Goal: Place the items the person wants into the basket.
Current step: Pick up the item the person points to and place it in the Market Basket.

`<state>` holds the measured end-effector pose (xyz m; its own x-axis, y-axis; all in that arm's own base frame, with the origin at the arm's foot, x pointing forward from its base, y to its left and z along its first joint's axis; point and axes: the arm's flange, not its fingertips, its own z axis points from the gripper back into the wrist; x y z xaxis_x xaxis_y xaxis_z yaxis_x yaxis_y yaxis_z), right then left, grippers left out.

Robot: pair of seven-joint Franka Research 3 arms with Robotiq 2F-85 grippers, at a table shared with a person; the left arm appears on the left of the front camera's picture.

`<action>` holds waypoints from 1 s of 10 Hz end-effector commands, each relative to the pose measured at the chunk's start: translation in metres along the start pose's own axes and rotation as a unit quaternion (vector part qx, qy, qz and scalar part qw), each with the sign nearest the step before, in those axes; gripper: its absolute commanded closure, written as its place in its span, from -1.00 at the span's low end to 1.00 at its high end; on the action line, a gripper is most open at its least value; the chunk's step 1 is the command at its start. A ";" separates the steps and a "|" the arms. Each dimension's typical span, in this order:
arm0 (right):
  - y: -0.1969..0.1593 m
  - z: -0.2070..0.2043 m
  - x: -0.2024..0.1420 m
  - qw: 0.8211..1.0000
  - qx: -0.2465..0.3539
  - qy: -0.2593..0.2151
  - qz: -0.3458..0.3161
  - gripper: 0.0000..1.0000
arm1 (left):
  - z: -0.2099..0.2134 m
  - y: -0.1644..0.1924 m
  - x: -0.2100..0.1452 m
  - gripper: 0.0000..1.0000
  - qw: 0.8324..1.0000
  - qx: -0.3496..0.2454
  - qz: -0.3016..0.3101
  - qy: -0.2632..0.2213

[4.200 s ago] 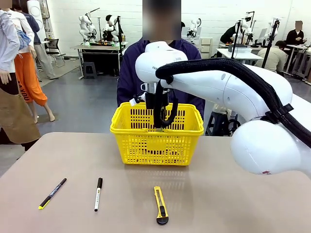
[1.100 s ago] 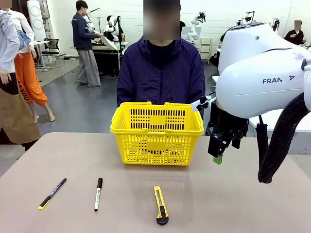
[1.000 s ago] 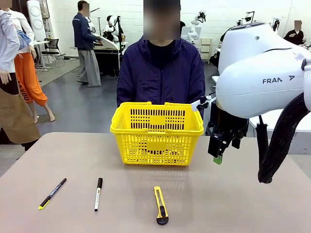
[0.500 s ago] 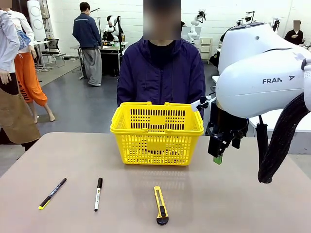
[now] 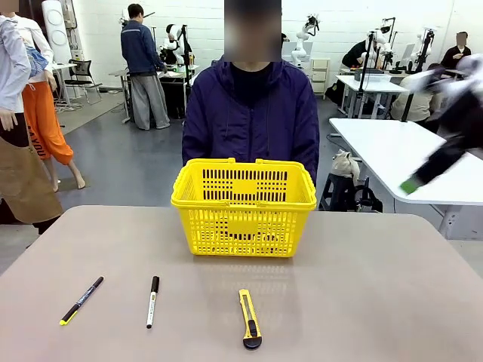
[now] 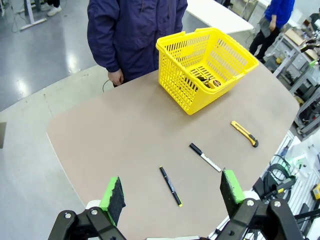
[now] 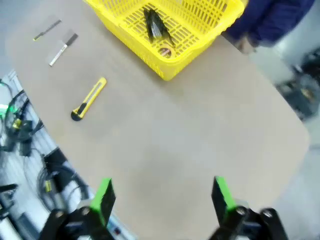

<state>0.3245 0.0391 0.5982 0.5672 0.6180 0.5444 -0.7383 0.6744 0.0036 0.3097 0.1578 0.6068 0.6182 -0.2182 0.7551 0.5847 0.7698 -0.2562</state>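
The yellow basket stands at the table's far middle, in front of the person in a dark navy jacket. Inside it lie the black stapler and the round tape measure. The white marker with a black cap lies on the near left of the table. My left gripper hangs open high above the table's left end, holding nothing. My right gripper is open and empty, high over the table's right side. My right arm is a blur at the right edge.
A black pen with a yellow tip lies left of the marker. A yellow utility knife lies near the front edge, ahead of the basket. The person's hand hangs by the far table edge. Other tables and people stand behind.
My right arm has swung quickly from just right of the basket up and out to the right edge. The things on the table have not moved.
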 end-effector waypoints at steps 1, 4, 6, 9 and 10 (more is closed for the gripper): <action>-0.054 0.031 -0.082 0.974 0.153 -0.146 0.081 -1.00 | 0.000 0.001 -0.001 -1.00 1.000 -0.004 -0.007 -0.006; -0.084 0.079 -0.177 0.942 0.162 -0.274 0.105 -1.00 | 0.000 0.001 -0.001 -1.00 1.000 -0.004 -0.007 -0.006; -0.083 0.088 -0.196 0.946 0.136 -0.286 0.070 -1.00 | 0.000 0.001 -0.001 -1.00 1.000 -0.004 -0.007 -0.006; -0.069 0.088 -0.178 0.972 0.120 -0.203 0.009 -1.00 | 0.000 0.001 -0.001 -1.00 1.000 -0.004 -0.007 -0.006; -0.065 0.087 -0.171 0.975 0.118 -0.187 0.005 -1.00 | 0.000 0.001 -0.001 -1.00 1.000 -0.004 -0.007 -0.006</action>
<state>0.2485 -0.1586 0.5674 0.3764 0.3975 0.8368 -0.8470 0.5137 0.1370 0.3099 0.1571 0.6071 0.6185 -0.2195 0.7545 0.5848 0.7700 -0.2553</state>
